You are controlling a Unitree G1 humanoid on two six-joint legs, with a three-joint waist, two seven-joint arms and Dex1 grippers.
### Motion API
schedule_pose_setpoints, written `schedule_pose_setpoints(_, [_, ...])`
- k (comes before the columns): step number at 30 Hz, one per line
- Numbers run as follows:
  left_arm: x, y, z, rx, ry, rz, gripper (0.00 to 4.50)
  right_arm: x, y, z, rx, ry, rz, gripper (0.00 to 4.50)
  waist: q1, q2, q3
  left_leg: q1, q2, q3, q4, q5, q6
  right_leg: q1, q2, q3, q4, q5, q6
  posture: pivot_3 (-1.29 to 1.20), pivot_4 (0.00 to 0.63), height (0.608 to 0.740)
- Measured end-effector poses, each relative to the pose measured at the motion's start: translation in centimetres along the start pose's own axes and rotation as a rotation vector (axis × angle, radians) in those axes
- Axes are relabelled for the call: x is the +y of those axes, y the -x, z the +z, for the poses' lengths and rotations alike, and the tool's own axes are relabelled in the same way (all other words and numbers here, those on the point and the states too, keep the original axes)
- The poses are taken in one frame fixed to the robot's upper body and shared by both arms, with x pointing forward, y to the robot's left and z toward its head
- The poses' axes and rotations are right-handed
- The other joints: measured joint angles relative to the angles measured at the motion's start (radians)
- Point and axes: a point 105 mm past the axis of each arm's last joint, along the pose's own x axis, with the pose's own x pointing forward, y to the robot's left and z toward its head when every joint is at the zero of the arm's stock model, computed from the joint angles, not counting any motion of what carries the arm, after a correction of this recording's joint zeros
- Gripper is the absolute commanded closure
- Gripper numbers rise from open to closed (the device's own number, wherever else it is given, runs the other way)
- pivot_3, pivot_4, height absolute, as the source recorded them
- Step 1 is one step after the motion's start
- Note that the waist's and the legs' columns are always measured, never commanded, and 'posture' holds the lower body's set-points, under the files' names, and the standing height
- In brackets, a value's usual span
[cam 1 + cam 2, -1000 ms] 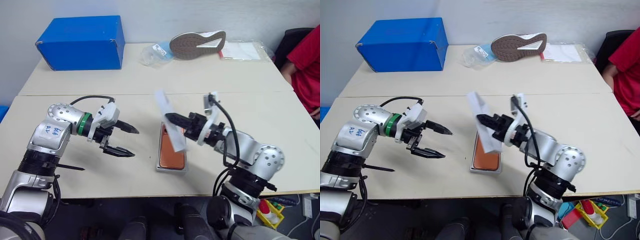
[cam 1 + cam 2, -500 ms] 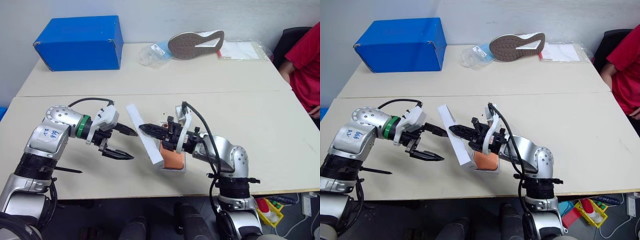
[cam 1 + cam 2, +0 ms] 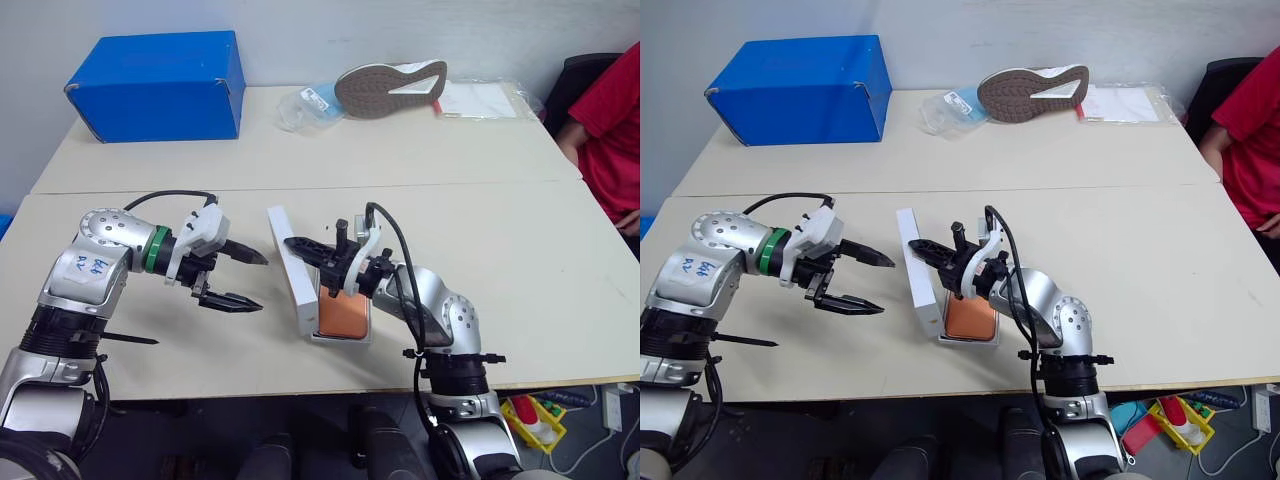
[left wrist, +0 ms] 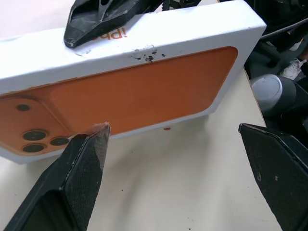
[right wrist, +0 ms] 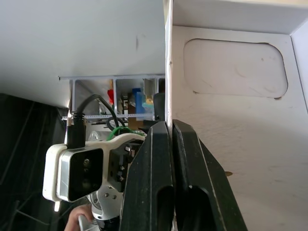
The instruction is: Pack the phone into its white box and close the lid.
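Behind both pincers: blue box (image 3: 158, 82), shoe (image 3: 392, 87), plastic bags (image 3: 308, 108), a person's red sleeve (image 3: 612, 120) off right. Left pincer (image 3: 243, 279) spread wide, holding nothing, facing the lid (image 3: 293, 271). Right pincer (image 3: 297, 244) clamped shut on lid's wall; lid stands on edge beside white box (image 3: 342, 337), phone (image 3: 343, 314) inside. Pale tables (image 3: 520, 240), grey wall.
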Motion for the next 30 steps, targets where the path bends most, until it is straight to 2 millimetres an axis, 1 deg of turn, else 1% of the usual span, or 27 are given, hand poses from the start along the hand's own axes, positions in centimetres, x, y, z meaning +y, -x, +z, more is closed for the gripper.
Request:
schedule_pose_setpoints(4, [0.2, 0.0, -0.6, 0.001, 0.024, 0.019, 0.0, -0.4, 0.0, 0.3, -0.016, -0.014, -0.005, 4.47, 0.0, 0.0, 0.0, 0.0, 0.0, 0.0, 0.0, 0.0, 0.0, 0.0, 0.0, 0.0, 0.0, 0.0, 0.0, 0.0, 0.15, 0.74])
schedule_pose_setpoints(6, [0.6, 0.0, -1.0, -0.004, 0.046, 0.047, 0.4, -0.7, 0.2, 0.3, -0.026, -0.015, -0.002, 4.5, 0.0, 0.0, 0.0, 0.0, 0.0, 0.0, 0.0, 0.0, 0.0, 0.0, 0.0, 0.0, 0.0, 0.0, 0.0, 0.0, 0.15, 0.74])
schedule_pose_setpoints(9, [1.0, -0.2, -1.3, -0.017, 0.069, 0.068, 1.22, -0.9, 0.4, 0.4, -0.038, -0.012, -0.003, 4.5, 0.003, 0.0, 0.0, 0.0, 0.0, 0.0, 0.0, 0.0, 0.0, 0.0, 0.0, 0.0, 0.0, 0.0, 0.0, 0.0, 0.15, 0.74])
schedule_pose_setpoints(10, [1.1, -0.2, -1.4, -0.019, 0.076, 0.071, 1.61, -0.9, 0.4, 0.4, -0.041, -0.009, -0.002, 4.5, 0.004, 0.0, 0.0, 0.0, 0.0, 0.0, 0.0, 0.0, 0.0, 0.0, 0.0, 0.0, 0.0, 0.0, 0.0, 0.0, 0.15, 0.74])
schedule_pose_setpoints(13, [1.1, -0.2, -1.3, -0.019, 0.063, 0.07, 2.58, -0.9, 0.4, 0.4, -0.046, -0.001, -0.001, 4.5, 0.005, 0.0, 0.0, 0.0, 0.0, 0.0, 0.0, 0.0, 0.0, 0.0, 0.0, 0.0, 0.0, 0.0, 0.0, 0.0, 0.15, 0.74])
schedule_pose_setpoints(18, [1.4, -0.3, -1.1, -0.031, 0.056, 0.07, 4.28, -0.6, -0.3, 0.2, -0.035, 0.002, -0.001, 4.5, 0.011, 0.0, 0.0, 0.0, 0.0, 0.0, 0.0, 0.0, 0.0, 0.0, 0.0, 0.0, 0.0, 0.0, 0.0, 0.0, 0.15, 0.74])
schedule_pose_setpoints(19, [1.5, -0.3, -1.2, -0.032, 0.06, 0.072, 4.44, -0.5, -0.4, 0.1, -0.031, 0.007, -0.004, 4.5, 0.011, 0.0, 0.0, 0.0, 0.0, 0.0, 0.0, 0.0, 0.0, 0.0, 0.0, 0.0, 0.0, 0.0, 0.0, 0.0, 0.15, 0.74])
schedule_pose_setpoints(24, [1.5, -0.7, -1.4, -0.021, 0.061, 0.069, 4.44, -0.5, -0.8, -0.2, -0.013, 0.016, -0.01, 4.5, 0.01, 0.0, 0.0, 0.0, 0.0, 0.0, 0.0, 0.0, 0.0, 0.0, 0.0, 0.0, 0.0, 0.0, 0.0, 0.0, 0.15, 0.74])
schedule_pose_setpoints(30, [1.8, -0.6, -1.6, 0.002, 0.039, 0.089, 4.44, -0.6, -1.5, -1.1, 0.012, 0.013, -0.009, 4.5, 0.01, 0.0, 0.0, 0.0, 0.0, 0.0, 0.0, 0.0, 0.0, 0.0, 0.0, 0.0, 0.0, 0.0, 0.0, 0.0, 0.15, 0.74])
